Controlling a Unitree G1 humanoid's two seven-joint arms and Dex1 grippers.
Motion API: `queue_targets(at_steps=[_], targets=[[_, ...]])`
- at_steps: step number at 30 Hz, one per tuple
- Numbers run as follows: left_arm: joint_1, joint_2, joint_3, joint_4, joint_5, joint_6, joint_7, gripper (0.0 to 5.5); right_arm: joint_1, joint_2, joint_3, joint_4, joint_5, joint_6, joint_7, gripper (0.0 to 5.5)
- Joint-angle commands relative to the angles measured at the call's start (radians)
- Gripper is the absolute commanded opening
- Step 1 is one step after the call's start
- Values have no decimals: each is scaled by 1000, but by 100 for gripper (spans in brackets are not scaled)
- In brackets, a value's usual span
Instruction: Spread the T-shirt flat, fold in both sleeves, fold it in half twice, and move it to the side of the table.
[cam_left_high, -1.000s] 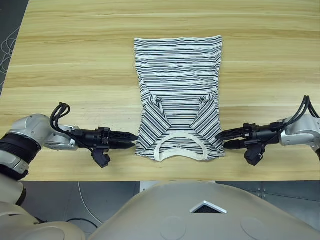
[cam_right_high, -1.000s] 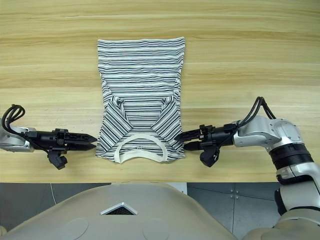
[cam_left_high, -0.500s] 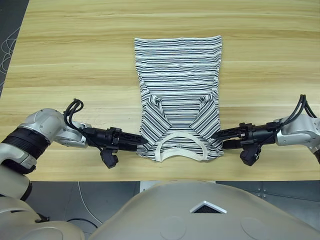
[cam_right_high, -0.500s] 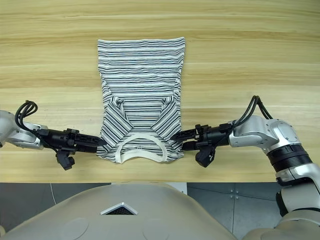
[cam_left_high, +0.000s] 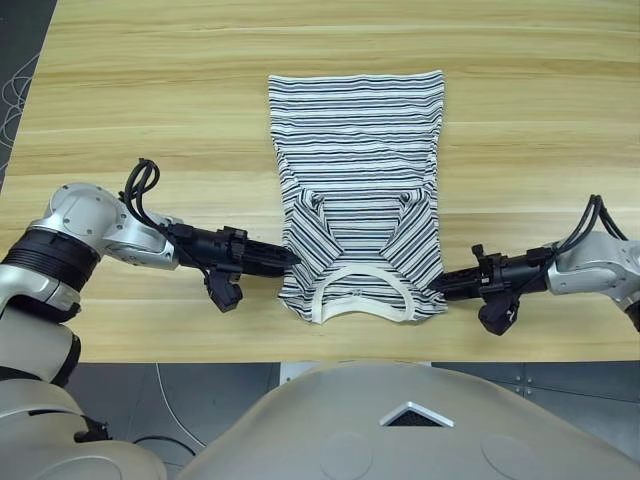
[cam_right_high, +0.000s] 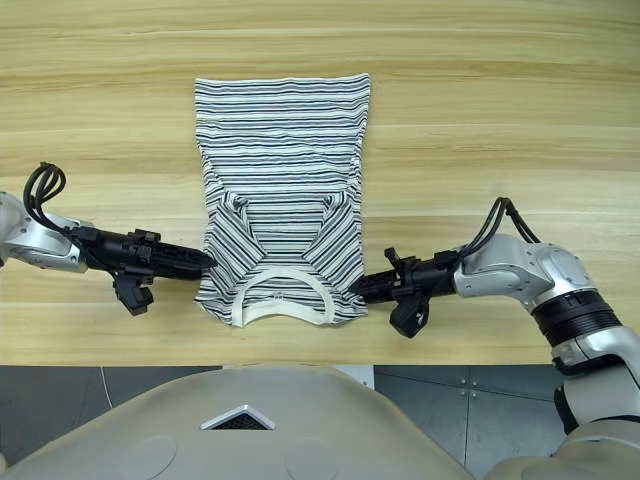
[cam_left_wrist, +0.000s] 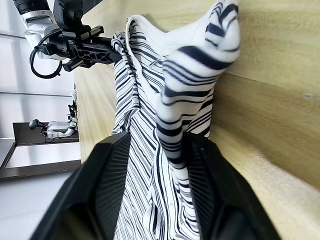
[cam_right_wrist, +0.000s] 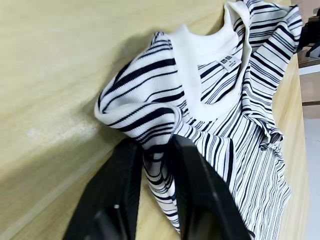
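Note:
A black-and-white striped T-shirt (cam_left_high: 358, 170) lies on the wooden table (cam_left_high: 150, 100) with both sleeves folded in. Its white collar (cam_left_high: 358, 300) points toward the table's near edge. My left gripper (cam_left_high: 288, 261) is at the shirt's left shoulder corner, closing on the cloth. In the left wrist view the striped fabric (cam_left_wrist: 175, 115) stands bunched between the fingers (cam_left_wrist: 112, 190). My right gripper (cam_left_high: 438, 286) is at the right shoulder corner, closing on that corner. The right wrist view shows a puckered fold (cam_right_wrist: 140, 100) caught between the fingers (cam_right_wrist: 195, 200).
Bare wood surrounds the shirt on the left, right and far side. The table's near edge (cam_left_high: 150, 358) runs just behind both arms, and dark floor (cam_left_high: 20, 60) shows past the left edge.
My left gripper has moved inward from beside the shirt to its left shoulder corner; the right was already at its corner, and both are closing on the cloth. The near corners of the shirt are now slightly bunched.

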Motion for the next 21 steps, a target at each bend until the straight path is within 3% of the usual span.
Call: queue_targets(at_steps=[1, 3, 8, 21], targets=[[-18, -10, 23, 26, 5, -21, -29, 129, -20, -18, 3, -11, 19, 9, 20, 33], [-21, -17, 26, 35, 8, -27, -37, 97, -18, -16, -3, -12, 13, 5, 18, 10], [-26, -29, 35, 53, 19, -37, -52, 14, -14, -13, -10, -10, 0, 1, 12, 10], [-67, -87, 36, 168, 18, -23, -59, 14, -15, -16, -5, -32, 55, 45, 28, 10]])
